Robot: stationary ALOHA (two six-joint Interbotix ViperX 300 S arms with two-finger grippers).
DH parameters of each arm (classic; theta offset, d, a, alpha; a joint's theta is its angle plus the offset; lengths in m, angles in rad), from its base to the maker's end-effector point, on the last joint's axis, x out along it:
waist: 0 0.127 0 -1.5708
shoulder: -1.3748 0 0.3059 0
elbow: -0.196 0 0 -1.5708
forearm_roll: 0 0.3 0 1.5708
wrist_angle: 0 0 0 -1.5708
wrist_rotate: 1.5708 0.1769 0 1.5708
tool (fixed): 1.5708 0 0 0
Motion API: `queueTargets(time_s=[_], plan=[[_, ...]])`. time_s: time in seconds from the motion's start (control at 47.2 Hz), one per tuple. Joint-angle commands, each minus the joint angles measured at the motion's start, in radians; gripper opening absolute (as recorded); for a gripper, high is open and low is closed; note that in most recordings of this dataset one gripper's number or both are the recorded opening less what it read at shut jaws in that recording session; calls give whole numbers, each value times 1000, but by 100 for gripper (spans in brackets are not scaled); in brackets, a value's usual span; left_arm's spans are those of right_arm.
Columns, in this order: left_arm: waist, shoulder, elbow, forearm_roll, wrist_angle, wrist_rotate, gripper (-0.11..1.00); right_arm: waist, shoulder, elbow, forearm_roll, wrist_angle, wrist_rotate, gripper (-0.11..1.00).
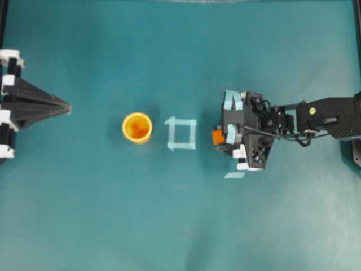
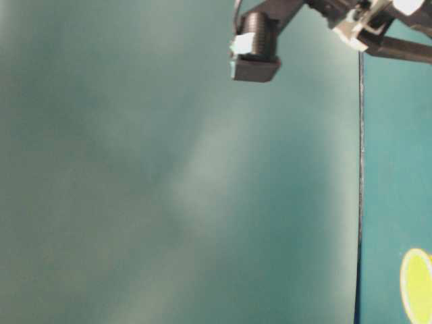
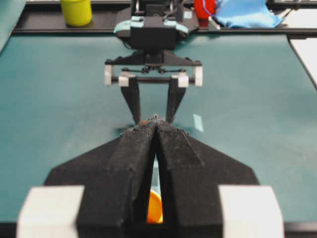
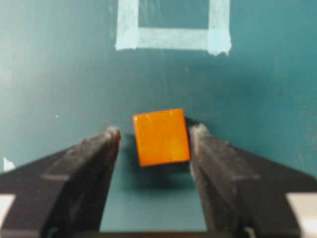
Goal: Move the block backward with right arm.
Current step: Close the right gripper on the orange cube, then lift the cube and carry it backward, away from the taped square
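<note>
Block: the block (image 4: 161, 137) sits on the desk (image 1: 84, 214) between the right jaws, near their tips, slightly askew.
Right jaws: the right arm (image 1: 330, 116) holds its gripper (image 4: 154, 139) apart around the cube; one finger looks to touch it, the other has a gap.
Tape square (image 4: 173, 29): just beyond the fingertips.
Cup (image 1: 137, 127): farther past it.
Left jaws: left gripper (image 1: 65, 106) pressed together, well apart, likely parked.

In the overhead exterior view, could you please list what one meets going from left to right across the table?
Left hand → orange cup → tape square → block → right hand → right arm.
</note>
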Motion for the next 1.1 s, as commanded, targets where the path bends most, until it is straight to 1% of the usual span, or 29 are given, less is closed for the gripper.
queueTargets(time_s=[0.0,0.127,0.254,0.423,0.466,0.593,0.826,0.974,1.08], plan=[[0,3,-31,2,-5,2,0,2,-9,-21,3,-14,2,61],[-2,3,-31,3,-5,2,0,-3,-9,-21,3,-14,3,60],[-2,3,-31,3,-3,2,0,-3,-9,-23,2,-8,3,56],[0,3,-31,2,-5,2,0,-3,-26,-37,2,15,6,43],[-2,3,-31,2,-5,2,0,-5,-35,-43,3,29,11,41],[-2,3,-31,3,-5,2,0,-5,-75,-75,2,101,23,41],[-2,2,-32,2,2,2,0,-6,-164,-133,3,250,23,41],[-2,2,-37,3,12,2,0,-8,-210,-160,3,313,23,41],[-2,2,-37,3,20,2,0,-15,-233,-172,0,336,23,41]])
